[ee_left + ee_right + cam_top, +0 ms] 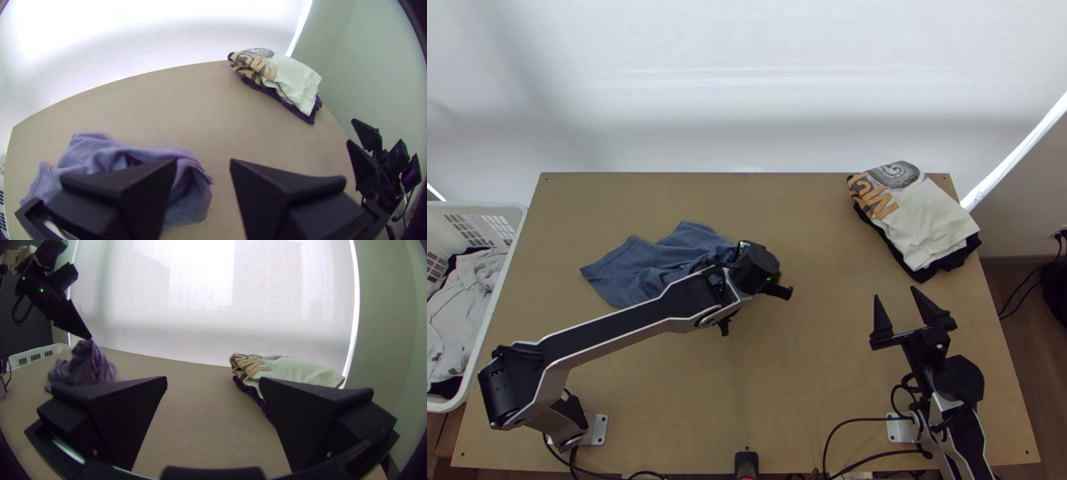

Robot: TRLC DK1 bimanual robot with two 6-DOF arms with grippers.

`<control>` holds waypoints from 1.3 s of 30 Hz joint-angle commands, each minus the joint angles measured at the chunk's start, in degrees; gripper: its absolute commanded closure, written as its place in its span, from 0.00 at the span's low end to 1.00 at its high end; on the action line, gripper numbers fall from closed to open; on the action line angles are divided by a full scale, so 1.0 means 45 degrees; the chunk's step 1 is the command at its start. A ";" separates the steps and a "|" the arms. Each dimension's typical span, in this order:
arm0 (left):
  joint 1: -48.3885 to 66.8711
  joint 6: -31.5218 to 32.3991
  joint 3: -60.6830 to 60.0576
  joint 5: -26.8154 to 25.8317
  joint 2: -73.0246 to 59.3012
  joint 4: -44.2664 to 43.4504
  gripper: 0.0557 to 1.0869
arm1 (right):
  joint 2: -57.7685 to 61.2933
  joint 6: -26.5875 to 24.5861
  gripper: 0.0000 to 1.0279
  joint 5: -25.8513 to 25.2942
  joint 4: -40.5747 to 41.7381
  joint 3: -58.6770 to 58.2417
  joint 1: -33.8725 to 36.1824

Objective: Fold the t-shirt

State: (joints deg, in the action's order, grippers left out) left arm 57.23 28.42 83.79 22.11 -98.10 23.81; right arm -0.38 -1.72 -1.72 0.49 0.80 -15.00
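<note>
Evidently, the task's garment, a blue-grey t-shirt [639,268], lies bunched and unevenly creased on the left half of the wooden table [811,376], its nearer right part partly hidden by the left arm [631,324]. In the right wrist view, its cloth rises to a rumpled peak.

The left gripper [757,272] is over the right end of the shirt. Its fingers [284,191] stand apart with a clear gap, and no cloth is seen clamped between their tips. In the right wrist view, one tip appears at the peak of the cloth; whether it touches cannot be told.

The right gripper [895,294] is above the table's right side, well apart from the shirt. Its fingers [307,418] are spread wide, wider than the left pair, and have hold of nothing.

At the table's far right corner rests a stack of folded clothing: a cream garment [931,216] with orange lettering and a dark round print, lying upon a dark garment [959,254] whose edges protrude beneath. Beside the table's left edge stands a white basket [475,206] containing loosely heaped pale cloth [467,296] and some dark cloth.
</note>
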 commanded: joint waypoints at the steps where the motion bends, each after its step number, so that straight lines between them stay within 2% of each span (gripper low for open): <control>1: -0.0179 -0.0203 0.0794 0.0204 0.0063 -0.0155 0.04 | 0.0026 0.0088 0.05 -0.0146 -0.0207 -0.0060 -0.0142; 3: -0.0531 -0.0223 0.0990 0.0126 0.0434 -0.0233 0.04 | 0.0026 0.0088 0.05 -0.0146 -0.0207 -0.0080 -0.0142; 7: -0.1468 -0.0535 0.1654 -0.1182 0.1039 0.0157 0.04 | 0.0026 0.0088 0.05 -0.0146 -0.0207 -0.0080 -0.0142; 11: -0.2679 -0.1102 0.1927 -0.1222 0.1528 0.1544 0.04 | 0.0026 0.0088 0.05 -0.0146 -0.0207 -0.0080 -0.0142; 23: -0.6781 -0.3602 -0.1413 -0.1222 0.5942 0.2169 0.04 | 0.0026 0.0088 0.05 -0.0146 -0.0207 -0.0080 -0.0142; 32: -0.9261 -0.4403 -0.4167 -0.1300 0.9203 0.3224 0.04 | 0.0026 0.0088 0.05 -0.0146 -0.0207 -0.0060 -0.0142; 36: -1.0648 -0.4539 -0.5026 -0.2061 1.0297 0.4005 0.04 | 0.0026 0.0088 0.05 -0.0146 -0.0207 -0.0080 -0.0142; 39: -1.2015 -0.4500 -0.5417 -0.3429 1.0825 0.4786 0.04 | 0.0026 0.0088 0.05 -0.0146 -0.0207 -0.0080 -0.0142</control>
State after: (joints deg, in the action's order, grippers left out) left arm 7.16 8.84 61.63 9.93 -51.77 43.07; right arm -0.38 -1.72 -1.72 0.49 0.80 -15.00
